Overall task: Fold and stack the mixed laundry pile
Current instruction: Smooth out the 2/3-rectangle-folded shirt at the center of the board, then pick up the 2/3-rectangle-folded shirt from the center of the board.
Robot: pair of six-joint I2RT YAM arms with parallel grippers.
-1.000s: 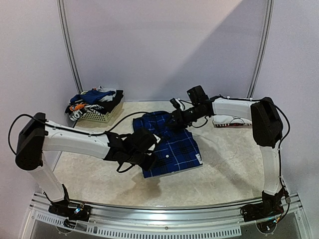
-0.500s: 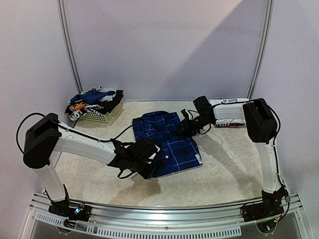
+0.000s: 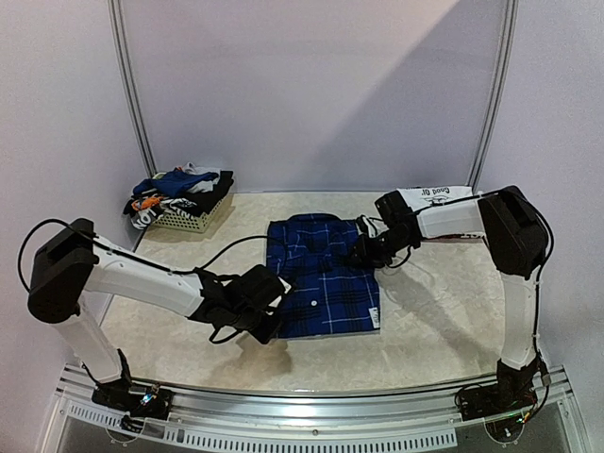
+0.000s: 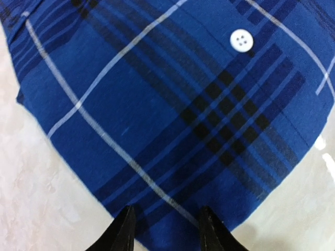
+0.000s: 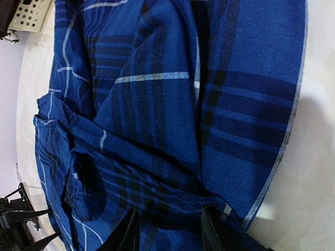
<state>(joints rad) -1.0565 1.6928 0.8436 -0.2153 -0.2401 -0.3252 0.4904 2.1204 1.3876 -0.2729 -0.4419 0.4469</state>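
Two claws are set at opposite edges of one garment, and the rest of the mixed laundry pile (image 3: 179, 187) is heaped in a white slatted basket (image 3: 193, 220), well beyond the left claw and to its left.

Left claw (image 3: 272, 321): the fingers are seen apart in the wrist view, with the near-left corner of the plaid shirt (image 3: 321, 274) lying between and just ahead of them. No pinch on the cloth is seen. A white button (image 4: 241, 40) is noted further ahead.

The shirt lies flat on the desk (image 3: 434, 321) between the two claws, collar away, already reduced to a neat rectangle.

Right claw (image 3: 363, 251): the fingers are likewise parted, low over the shirt's right edge, where layered folds are visible directly ahead of the tips. A white printed garment (image 3: 429, 194) lies flat behind this claw.

The step in hand is judged to be the squaring of a folded shirt. For the next move, a firm closure on the shirt's edges would be required, followed by a last fold or a level carry to a stack; slippage of the layers is the risk.
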